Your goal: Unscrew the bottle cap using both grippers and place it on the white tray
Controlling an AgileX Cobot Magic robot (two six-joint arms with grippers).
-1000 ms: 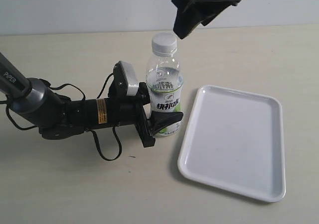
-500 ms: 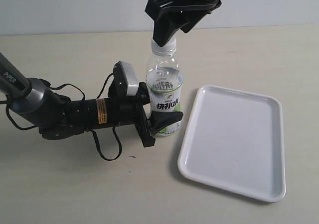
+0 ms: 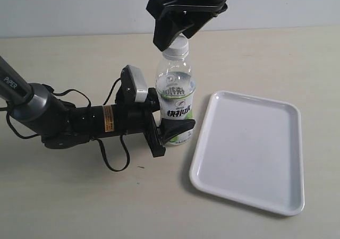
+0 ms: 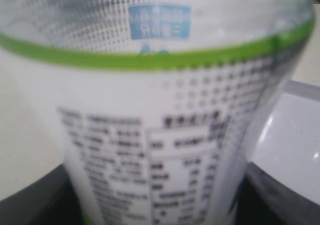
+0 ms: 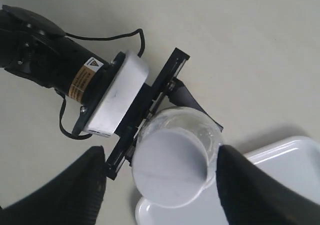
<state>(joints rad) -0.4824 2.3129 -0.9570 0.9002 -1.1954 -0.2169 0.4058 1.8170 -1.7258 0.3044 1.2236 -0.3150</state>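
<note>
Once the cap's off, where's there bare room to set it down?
The tray is bare all over. Left of the bottle the table is crowded by the left gripper and cables; the right gripper hangs over the cap.

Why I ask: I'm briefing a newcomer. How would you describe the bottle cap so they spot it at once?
Find the white tray; beside it stands the bottle, clamped by the left hand. The bottle cap tops its neck, inside the open right hand: small, round, plain white, unlike the printed label.

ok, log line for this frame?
left gripper: shut on bottle | right gripper: jaws open astride bottle cap | white tray: no cap
</note>
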